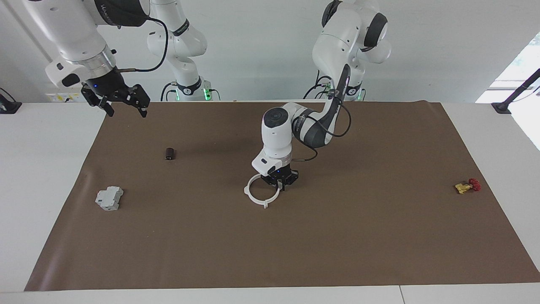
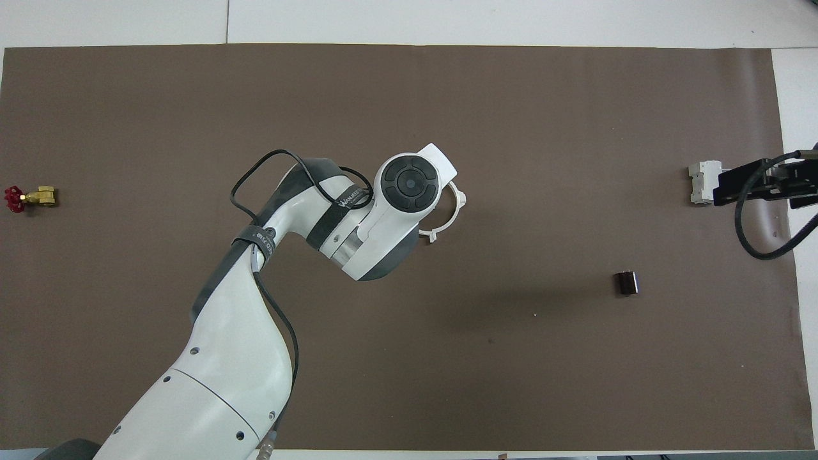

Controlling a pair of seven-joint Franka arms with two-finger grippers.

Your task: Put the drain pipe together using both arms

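Your left pincer (image 1: pixel 280 184) gripped the ring (image 1: pixel 258 194) mid-tabletop, closed on its rim; right pincer (image 1: pixel 125 106) waited agape; release looked next.

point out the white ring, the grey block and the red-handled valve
white ring (image 1: pixel 255 199): facing view, on its arc farthest from the robots
grey block (image 1: pixel 109 198): facing view, middle of its body
red-handled valve (image 2: pixel 45 196): overhead view, on its brass body

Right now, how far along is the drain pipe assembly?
Done, by the look of it: the drain pipe lies on the mat as one closed ring. In hand: the left gripper is shut on its rim at mat level. Left: release and retreat. The right gripper waits open, raised over the mat's corner.
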